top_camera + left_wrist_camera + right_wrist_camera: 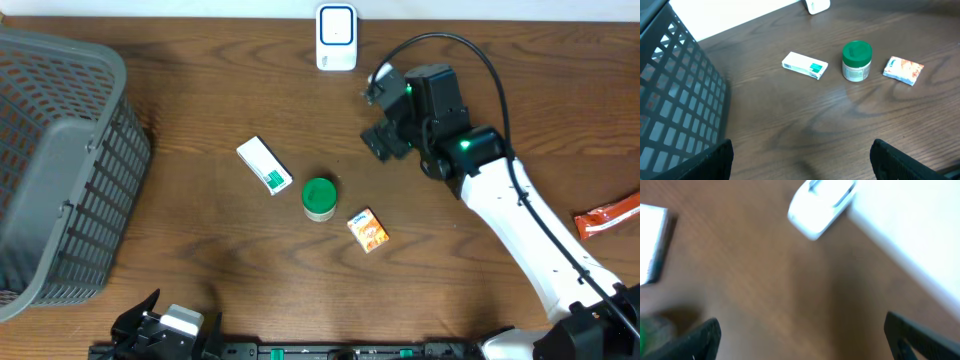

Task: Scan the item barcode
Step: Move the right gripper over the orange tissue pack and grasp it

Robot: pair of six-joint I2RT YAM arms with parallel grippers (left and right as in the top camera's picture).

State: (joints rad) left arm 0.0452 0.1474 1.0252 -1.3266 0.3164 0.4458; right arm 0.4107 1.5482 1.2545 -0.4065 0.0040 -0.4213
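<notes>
Three small items lie mid-table: a white and green box, a green-lidded jar and an orange packet. No barcode can be made out on any of them. A white scanner stands at the far edge. My right gripper hovers open and empty just right of and below the scanner, over bare wood; its view is blurred. At the near edge my left gripper is open and empty, well short of the items.
A large grey mesh basket fills the left side of the table. A red packet lies at the right edge. The right arm slants across the right half of the table.
</notes>
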